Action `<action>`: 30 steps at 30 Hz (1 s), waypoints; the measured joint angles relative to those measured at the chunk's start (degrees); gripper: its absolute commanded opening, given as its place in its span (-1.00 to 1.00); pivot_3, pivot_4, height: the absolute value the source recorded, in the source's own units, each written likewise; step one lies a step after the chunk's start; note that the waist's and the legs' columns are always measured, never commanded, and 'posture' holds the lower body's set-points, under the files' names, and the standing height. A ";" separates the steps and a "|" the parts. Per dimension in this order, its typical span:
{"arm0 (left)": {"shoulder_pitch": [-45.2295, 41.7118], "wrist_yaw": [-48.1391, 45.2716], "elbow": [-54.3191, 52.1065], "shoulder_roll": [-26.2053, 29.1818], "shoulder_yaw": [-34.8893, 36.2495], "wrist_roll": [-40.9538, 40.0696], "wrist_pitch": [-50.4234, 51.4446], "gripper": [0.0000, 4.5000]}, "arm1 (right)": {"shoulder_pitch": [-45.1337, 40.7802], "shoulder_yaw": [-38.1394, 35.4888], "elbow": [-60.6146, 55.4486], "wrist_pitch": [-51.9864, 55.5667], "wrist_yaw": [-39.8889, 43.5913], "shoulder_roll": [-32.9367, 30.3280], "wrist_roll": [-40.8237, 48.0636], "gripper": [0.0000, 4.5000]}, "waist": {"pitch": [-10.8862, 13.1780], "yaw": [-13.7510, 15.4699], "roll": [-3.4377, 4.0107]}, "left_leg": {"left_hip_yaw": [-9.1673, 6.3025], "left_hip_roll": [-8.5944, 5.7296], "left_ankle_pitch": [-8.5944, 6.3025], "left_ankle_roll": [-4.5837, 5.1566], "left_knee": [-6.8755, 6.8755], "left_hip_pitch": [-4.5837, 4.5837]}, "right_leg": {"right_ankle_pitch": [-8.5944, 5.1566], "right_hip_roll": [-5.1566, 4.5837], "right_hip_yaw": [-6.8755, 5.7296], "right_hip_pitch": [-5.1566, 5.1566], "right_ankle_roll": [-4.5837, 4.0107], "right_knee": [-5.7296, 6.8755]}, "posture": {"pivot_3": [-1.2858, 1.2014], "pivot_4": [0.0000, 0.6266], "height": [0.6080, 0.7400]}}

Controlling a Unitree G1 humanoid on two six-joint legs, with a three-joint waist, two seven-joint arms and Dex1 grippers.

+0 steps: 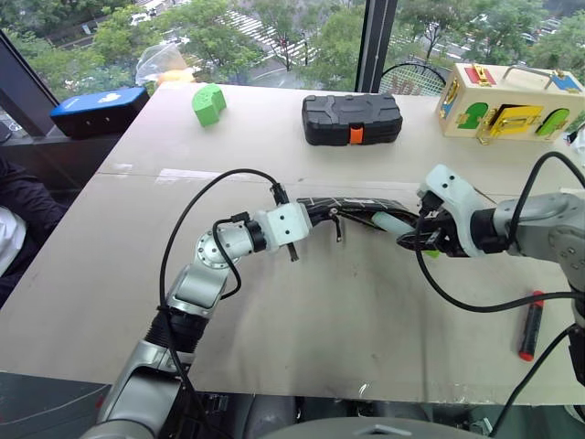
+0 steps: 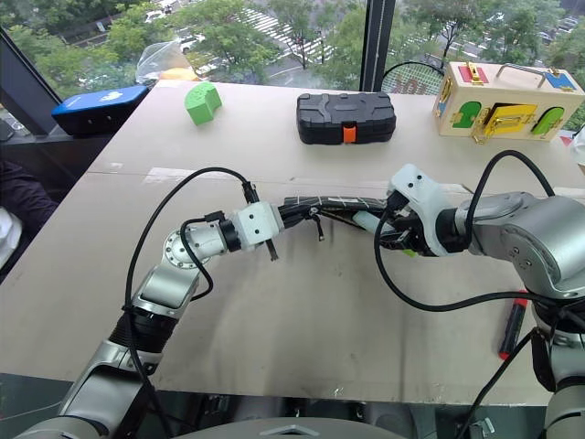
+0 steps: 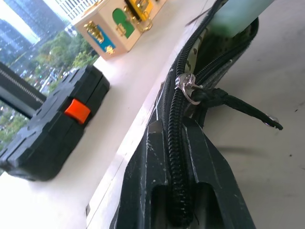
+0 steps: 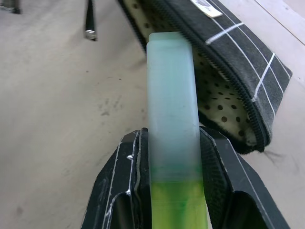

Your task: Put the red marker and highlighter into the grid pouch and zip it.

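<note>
beyond the windows are trees and rooftops, and in front of them a broad pale table (image 1: 302,320) carries everything. along its far edge stand a wooden latch box (image 1: 507,99) at the right corner, a black hard case (image 1: 352,119) near the middle and a green block (image 1: 208,103) further left. the grid pouch (image 1: 356,208) lies about mid-table, its mouth unzipped toward the right edge. it looks soft and floppy, likely to slide or fold unless pinned, so the zipper end seems the sensible place to take it. the left gripper (image 3: 177,181) reaches nearly level toward the right, fingers pressed together on the pouch's zipper end, the zipper pull (image 3: 189,88) just ahead of them. the right gripper (image 4: 174,157) angles down and to the left, pinching the highlighter (image 4: 172,105) by its green end, pale tip at the pouch mouth, over the dotted lining. that pen looks light, stiff and smooth, so it may slip in a loose hold. the red marker (image 1: 530,325) lies alone near the right edge toward the front, slim and prone to roll; mid-barrel looks the best grip
</note>
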 measured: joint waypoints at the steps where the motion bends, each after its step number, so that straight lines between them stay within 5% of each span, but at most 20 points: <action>1: 0.05 -0.25 -0.02 -0.04 -0.01 -0.20 -0.31 -1.00 | -0.01 0.14 0.49 -0.07 -0.16 0.09 -0.17 -0.65 | 0.00 0.00 0.00 | 0.00 0.00 0.00 0.00 0.00 0.00 | 0.00 0.00 0.00 0.00 0.00 0.00 | 0.03 -0.52 1.00; 6: 1.12 -1.76 -0.29 -0.39 -0.83 -0.82 -1.57 -1.00 | -3.39 4.59 7.74 -1.59 -2.52 5.72 -2.79 -0.65 | 0.00 -0.31 0.01 | 0.08 0.01 0.01 -0.03 0.00 0.08 | 0.00 0.03 0.06 -0.01 0.00 0.09 | 0.03 -0.52 1.00; 12: 2.84 -2.75 -1.58 -0.54 -2.00 -0.96 -1.69 -1.00 | -5.96 6.74 14.21 -5.06 -2.52 10.54 -4.31 0.63 | 0.01 0.17 0.01 | 0.06 -0.01 0.06 -0.09 0.02 -0.01 | 0.00 0.01 -0.02 -0.01 0.00 0.05 | 0.03 -0.52 1.00; 15: 4.20 -2.76 -2.84 -0.69 -1.85 -2.47 1.25 -1.00 | -5.91 6.73 14.23 -5.21 -1.36 8.99 -3.99 0.95 | 0.01 0.20 0.01 | 0.07 -0.01 0.05 -0.08 0.02 -0.03 | 0.00 -0.02 0.00 -0.01 0.00 0.00 | 0.03 -0.52 1.00; 22: 4.87 -2.56 -4.27 -0.37 0.97 -5.47 9.32 -1.00 | 0.95 -5.02 2.18 -4.85 6.03 -1.79 3.93 0.95 | 0.01 0.23 0.01 | -0.04 0.00 -0.03 0.05 0.00 -0.02 | 0.00 0.00 -0.04 0.02 0.01 -0.03 | 0.03 -0.52 1.00; 26: 3.67 -2.03 -3.84 -1.17 1.09 -5.50 10.66 -1.00 | 8.58 -18.91 -8.70 -6.69 6.11 0.04 8.77 0.95 | -0.01 0.27 -0.03 | -0.21 0.02 -0.07 0.11 0.03 0.01 | 0.00 0.01 0.00 0.13 0.01 -0.05 | 0.03 -0.52 1.00; 30: 2.52 -2.12 -3.05 -1.20 1.13 -5.41 10.34 -1.00 | 17.92 -30.90 -16.32 -3.88 -2.17 3.49 6.50 0.95 | -0.03 0.67 -0.05 | -0.17 0.00 -0.07 0.10 0.07 0.02 | 0.00 0.00 0.08 0.15 0.01 -0.07 | 0.03 -0.52 1.00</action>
